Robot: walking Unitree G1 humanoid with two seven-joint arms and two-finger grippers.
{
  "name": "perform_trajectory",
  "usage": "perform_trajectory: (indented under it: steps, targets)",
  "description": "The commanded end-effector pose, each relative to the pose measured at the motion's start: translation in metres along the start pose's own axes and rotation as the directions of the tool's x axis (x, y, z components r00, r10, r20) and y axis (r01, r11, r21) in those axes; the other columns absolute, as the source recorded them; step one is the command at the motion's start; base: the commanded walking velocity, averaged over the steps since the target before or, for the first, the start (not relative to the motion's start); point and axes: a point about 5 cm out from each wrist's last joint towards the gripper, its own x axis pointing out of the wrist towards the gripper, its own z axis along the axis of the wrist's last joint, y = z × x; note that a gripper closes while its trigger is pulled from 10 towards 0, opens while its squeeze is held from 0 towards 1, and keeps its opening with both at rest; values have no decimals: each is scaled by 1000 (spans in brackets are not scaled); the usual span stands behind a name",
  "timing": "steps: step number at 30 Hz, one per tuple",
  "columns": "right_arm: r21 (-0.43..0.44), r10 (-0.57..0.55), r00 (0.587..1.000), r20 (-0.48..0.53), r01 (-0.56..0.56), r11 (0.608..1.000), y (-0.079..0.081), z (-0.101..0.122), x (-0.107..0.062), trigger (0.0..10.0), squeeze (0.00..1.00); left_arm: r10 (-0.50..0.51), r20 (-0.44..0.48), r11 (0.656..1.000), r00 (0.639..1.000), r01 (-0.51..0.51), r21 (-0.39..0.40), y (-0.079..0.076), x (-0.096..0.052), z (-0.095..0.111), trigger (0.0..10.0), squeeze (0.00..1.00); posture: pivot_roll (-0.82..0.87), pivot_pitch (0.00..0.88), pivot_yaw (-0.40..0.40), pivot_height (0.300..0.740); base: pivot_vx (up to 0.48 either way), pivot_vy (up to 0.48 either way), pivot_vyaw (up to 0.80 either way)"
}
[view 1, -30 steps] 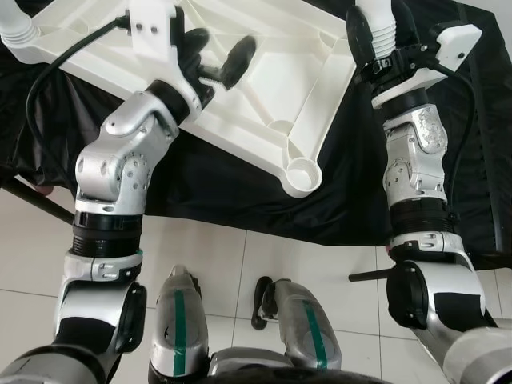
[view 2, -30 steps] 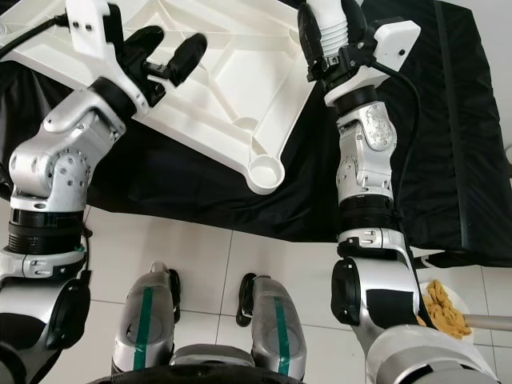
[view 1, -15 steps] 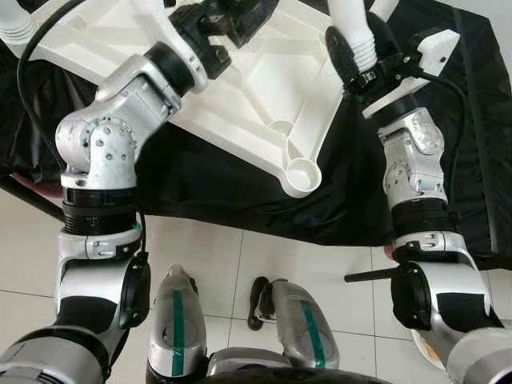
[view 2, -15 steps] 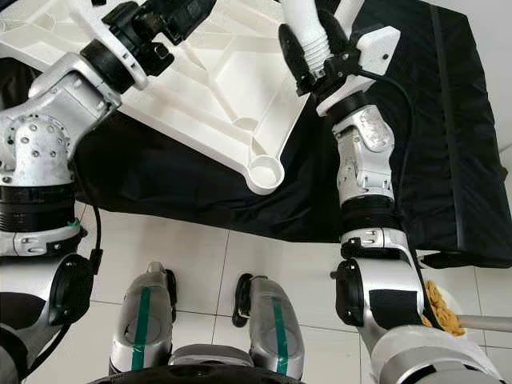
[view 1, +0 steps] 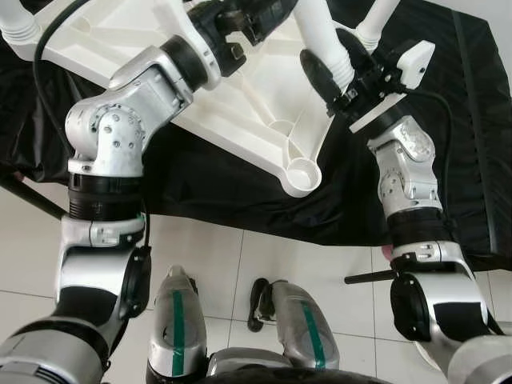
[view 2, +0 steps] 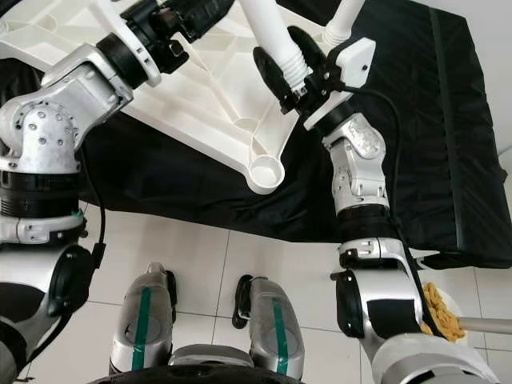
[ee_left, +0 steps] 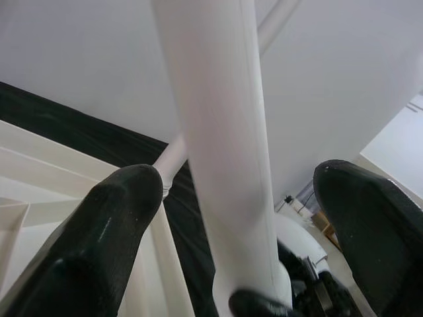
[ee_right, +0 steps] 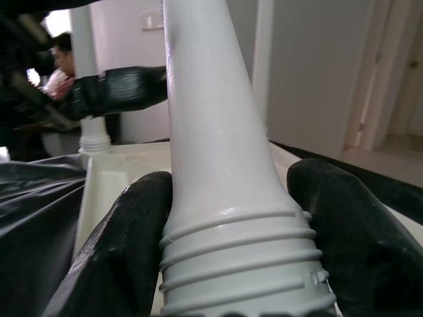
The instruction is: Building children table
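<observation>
A white children's table top (view 1: 264,104) lies upside down on a black cloth, with an empty round socket (view 1: 302,172) at its near corner. My right gripper (view 1: 340,68) is shut on a white table leg (view 1: 320,28) just above its threaded end (ee_right: 238,264), holding it tilted over the table top. Its fingers (ee_right: 119,244) press both sides of the leg. My left gripper (view 1: 256,12) is open higher up, and the leg (ee_left: 225,132) runs between its spread fingers (ee_left: 112,218). A second white leg (view 2: 344,20) stands at the far side of the table top.
The black-covered surface (view 1: 448,120) stretches to the right. Pale floor tiles (view 1: 240,256) and my own feet lie below. A mop with a yellow head sits on the floor at the lower right. A person (ee_right: 63,59) is in the background of the right wrist view.
My right gripper has swung the leg to the left, tilting it over the table top. My left gripper has risen and moved right until its fingers straddle the leg.
</observation>
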Motion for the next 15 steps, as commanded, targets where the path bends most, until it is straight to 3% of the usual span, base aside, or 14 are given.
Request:
perform_trajectory:
  steps: [1, 15]
  targets:
    - [-1, 18, 1000, 14, -18, 1000, 1, 4, -1, 10000, 0, -341, -8, 940, 940, 342, 18, -19, 2, 2, 10000, 0, 108, 7, -92, 740, 0, 0, 0]
    - [19, 112, 992, -50, -111, 994, 13, -5, -5, 10000, 0, -318, 34, 948, 947, 317, 36, -10, 11, 25, 10000, 0, 104, 0, -87, 740, 0, 0, 0]
